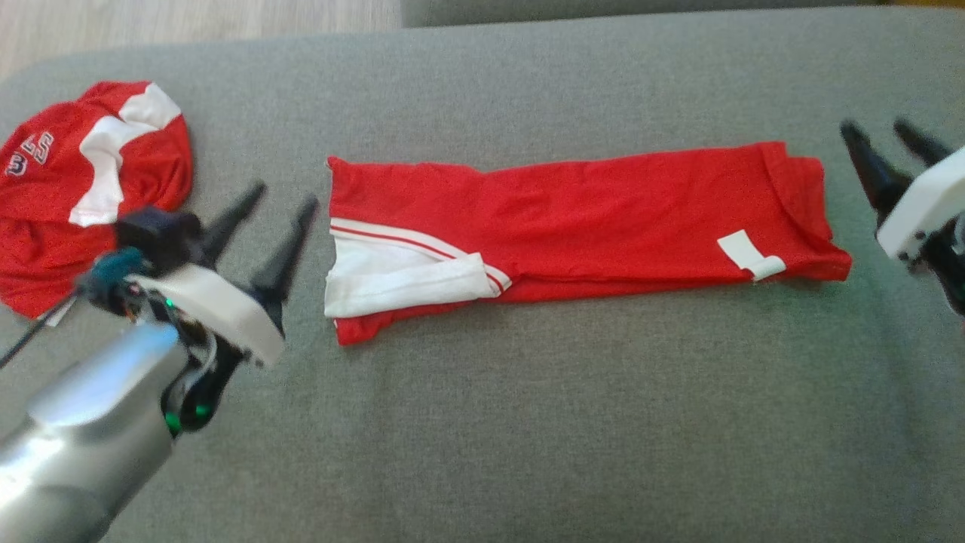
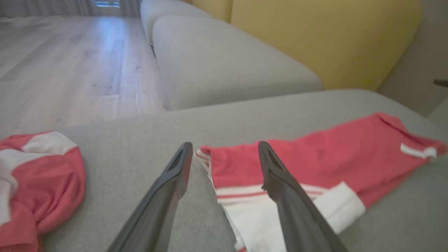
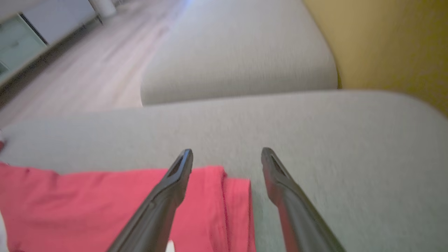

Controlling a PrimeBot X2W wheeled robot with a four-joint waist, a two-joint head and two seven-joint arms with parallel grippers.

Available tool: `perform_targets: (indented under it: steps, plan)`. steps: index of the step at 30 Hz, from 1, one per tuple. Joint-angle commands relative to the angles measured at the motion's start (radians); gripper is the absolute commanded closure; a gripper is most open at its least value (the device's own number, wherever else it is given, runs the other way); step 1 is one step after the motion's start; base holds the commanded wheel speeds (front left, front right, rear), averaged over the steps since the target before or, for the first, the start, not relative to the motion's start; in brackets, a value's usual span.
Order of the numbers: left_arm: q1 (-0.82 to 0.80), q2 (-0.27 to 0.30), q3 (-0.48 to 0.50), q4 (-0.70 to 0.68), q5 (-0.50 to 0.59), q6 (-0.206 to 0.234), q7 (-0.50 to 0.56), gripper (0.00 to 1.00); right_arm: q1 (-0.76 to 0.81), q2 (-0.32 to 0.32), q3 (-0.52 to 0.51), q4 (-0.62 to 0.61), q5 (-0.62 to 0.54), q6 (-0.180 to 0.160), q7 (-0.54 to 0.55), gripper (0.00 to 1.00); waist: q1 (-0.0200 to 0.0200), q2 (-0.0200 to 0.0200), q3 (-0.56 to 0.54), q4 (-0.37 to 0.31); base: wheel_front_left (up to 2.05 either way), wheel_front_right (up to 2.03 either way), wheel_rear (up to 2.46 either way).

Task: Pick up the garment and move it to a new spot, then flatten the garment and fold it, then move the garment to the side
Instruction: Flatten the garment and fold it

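Sam: Nearest the camera, what have we got?

Lee: One silver forearm [image 1: 83, 430], coming in over the near-left corner of the grey sofa cushion [image 1: 528, 422]. It carries the left end effector [image 1: 285, 192].

Sam: Is it holding anything?

Lee: No. Its two dark fingers [image 2: 168, 189] are spread with nothing between them. The tips sit just beside the left end of the folded garment [image 1: 588, 211]. I cannot tell whether they touch the cushion.

Sam: And the other one?

Lee: The right end effector [image 1: 874, 125] is by the cushion's right edge. It is also spread wide and empty, a little apart from the garment's right end. In the right wrist view its own fingers [image 3: 164, 196] frame that red end.

Sam: How many garments?

Lee: Two, both red and white. The folded garment lies as one long flat strip across the middle of the cushion, running left to right. It has a white panel with a red stripe at its left end and one small white tab near its right end. The crumpled garment [image 1: 75, 188] is bunched at the far-left corner, well apart from the strip, with some lettering showing.

Sam: Anything beyond the cushion?

Lee: The left wrist view shows one second grey cushion [image 2: 217, 63] past the far edge, one yellow backrest [image 2: 325, 38] and a wooden floor [image 2: 70, 63].
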Motion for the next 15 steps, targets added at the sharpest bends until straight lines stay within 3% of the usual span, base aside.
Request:
perform_targets:
  steps: [1,3,6,7,11,15]
  plan:
    - [-0.021,0.024,0.1,-0.025,-0.021,0.023,-0.037,0.0,0.016,-0.003,-0.001,-0.067,-0.01,-0.001,-0.081,0.0,0.0,-0.0001,-0.025,-0.006,0.0,0.0,0.0]
    - [0.006,0.012,0.188,-0.053,-0.033,0.055,-0.053,0.0,0.034,0.007,-0.003,-0.109,-0.025,-0.001,-0.175,0.0,0.0,-0.0001,-0.042,-0.007,0.0,0.0,0.0]
    - [0.082,-0.029,0.412,-0.131,0.029,0.109,-0.055,0.0,0.067,0.022,-0.01,-0.156,-0.063,-0.001,-0.302,0.0,0.0,-0.0001,-0.063,-0.006,0.0,0.0,0.0]
    - [0.082,-0.029,0.412,-0.131,0.029,0.109,-0.055,0.0,0.067,0.022,-0.01,-0.156,-0.063,-0.001,-0.302,0.0,0.0,-0.0001,-0.063,-0.006,0.0,0.0,0.0]
    - [0.254,-0.133,0.671,-0.236,0.159,0.123,-0.055,0.0,0.127,0.061,-0.038,-0.19,-0.124,-0.001,-0.433,0.0,0.0,-0.0001,-0.09,-0.005,0.0,0.0,0.0]
    - [0.398,-0.246,0.814,-0.272,0.281,0.094,-0.055,0.0,0.216,0.13,-0.134,-0.197,-0.216,-0.001,-0.503,0.0,0.0,-0.0001,-0.113,0.004,0.0,0.0,0.0]
